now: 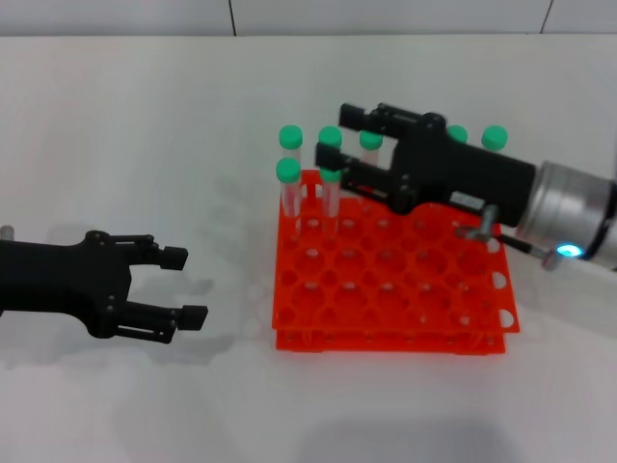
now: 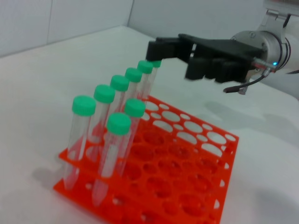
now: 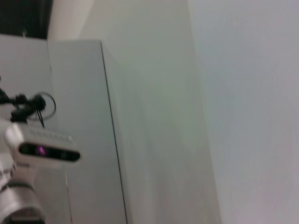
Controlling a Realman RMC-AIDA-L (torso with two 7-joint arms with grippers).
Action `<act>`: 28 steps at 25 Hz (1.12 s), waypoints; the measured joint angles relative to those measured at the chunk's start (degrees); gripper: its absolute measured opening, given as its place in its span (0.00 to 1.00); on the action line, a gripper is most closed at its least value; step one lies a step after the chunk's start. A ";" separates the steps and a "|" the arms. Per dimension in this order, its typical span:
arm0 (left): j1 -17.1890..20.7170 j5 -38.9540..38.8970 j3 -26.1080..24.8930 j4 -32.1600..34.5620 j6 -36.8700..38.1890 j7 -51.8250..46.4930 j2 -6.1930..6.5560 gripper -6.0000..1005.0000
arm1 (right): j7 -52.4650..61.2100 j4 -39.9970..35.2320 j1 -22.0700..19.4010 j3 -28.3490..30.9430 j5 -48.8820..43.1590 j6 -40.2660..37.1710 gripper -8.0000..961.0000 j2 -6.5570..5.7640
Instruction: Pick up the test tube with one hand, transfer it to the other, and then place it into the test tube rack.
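Observation:
The orange-red test tube rack point(image 1: 390, 340) stands in the middle of the table and also shows in the left wrist view point(image 2: 225, 177). Several green-capped test tubes stand upright in its back two rows; none lies loose. My right gripper point(image 1: 335, 137) is open just above the back rows, its fingers above the tubes' caps and holding nothing. In the left wrist view it point(image 2: 161, 48) hovers over the farthest caps point(image 2: 145, 66). My left gripper point(image 1: 185, 286) is open and empty, low over the table to the left of the rack.
Most of the rack's holes point(image 1: 405, 275) hold nothing. White table surface point(image 1: 145, 125) surrounds the rack, with a wall behind. The right wrist view shows only a pale wall, a cabinet edge point(image 3: 110, 130) and a small device point(image 3: 44, 151).

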 joint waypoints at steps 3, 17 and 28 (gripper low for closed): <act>0.13 -1.45 0.00 0.00 0.12 0.41 0.00 0.86 | 1.47 -0.77 -1.37 2.00 -0.20 -2.41 0.53 -1.07; 1.04 -9.68 0.04 0.32 2.81 0.57 0.49 0.86 | 24.69 -18.55 -12.83 26.23 -33.65 -5.51 0.88 -3.93; 0.92 -12.43 -2.68 0.63 4.35 0.10 1.70 0.86 | 34.04 -24.84 -15.05 40.84 -52.74 -16.31 0.88 -3.40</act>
